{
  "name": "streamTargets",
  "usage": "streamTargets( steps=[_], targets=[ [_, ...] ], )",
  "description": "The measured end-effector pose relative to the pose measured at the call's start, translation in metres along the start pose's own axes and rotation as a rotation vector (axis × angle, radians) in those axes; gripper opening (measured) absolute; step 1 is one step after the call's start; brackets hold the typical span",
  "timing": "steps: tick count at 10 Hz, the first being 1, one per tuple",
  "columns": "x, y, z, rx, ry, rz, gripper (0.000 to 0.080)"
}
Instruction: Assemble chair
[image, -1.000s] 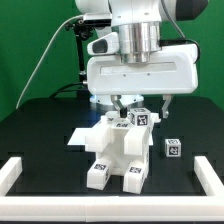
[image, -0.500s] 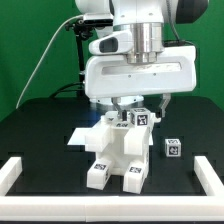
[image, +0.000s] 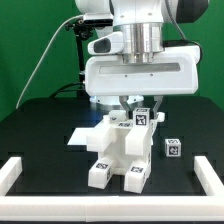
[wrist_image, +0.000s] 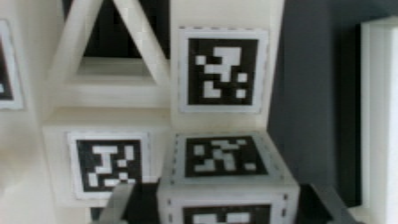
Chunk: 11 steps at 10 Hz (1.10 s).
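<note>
Hovering right over the chair (image: 120, 152), the hand (image: 131, 108) sits low with its fingers down around the top of the assembly, near the tagged cube (image: 142, 118) at the upper end. Looks like the fingers are pinching that part, not just bracketing it; the gap shows plainly below the big white wrist block from outside, and the wrist view is filled with tagged white faces (wrist_image: 221, 78) and only shows dark finger tips (wrist_image: 125, 205) at the edge.

My read on the step: it's got a grip on one of the upper parts of the chair, either to seat it or to reposition the whole thing. Next move probably needs a firm, square hold before any push or lift, since the stack looks top-heavy and could tip.

The chair stands about mid-surface (image: 40, 130), on the black mat.

Count:
- one partly built chair
- one loose tagged cube (image: 173, 147) well apart, toward the exterior view's right
- white border rails (image: 18, 172) at the front edges, three visible
- one arm, one hand
</note>
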<state>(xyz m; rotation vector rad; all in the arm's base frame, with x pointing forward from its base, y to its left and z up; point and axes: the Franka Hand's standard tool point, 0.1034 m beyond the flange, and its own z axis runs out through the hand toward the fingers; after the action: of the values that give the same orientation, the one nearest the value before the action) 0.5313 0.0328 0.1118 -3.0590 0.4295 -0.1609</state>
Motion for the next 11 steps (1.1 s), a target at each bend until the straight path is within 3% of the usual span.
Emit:
streamTargets(
  steps=[2,5,6,7,8,9,11],
  targets=[
    [0.0028,-0.0010,-0.0007,0.009,0.016,0.216,0.0282],
    [0.0030,-0.0011,-0.0008,0.009,0.016,0.214,0.0282],
    [0.0029,-0.0010,-0.0007,0.009,0.016,0.214,0.0332],
    [0.0029,-0.0010,-0.0007,0.009,0.016,0.214,0.0332],
    [0.0029,-0.0010,-0.0006,0.009,0.016,0.214,0.0499],
    [0.0028,-0.0010,-0.0006,0.009,0.016,0.214,0.0615],
    [0.0028,-0.0010,-0.0006,0.009,0.016,0.214,0.0644]
  ],
)
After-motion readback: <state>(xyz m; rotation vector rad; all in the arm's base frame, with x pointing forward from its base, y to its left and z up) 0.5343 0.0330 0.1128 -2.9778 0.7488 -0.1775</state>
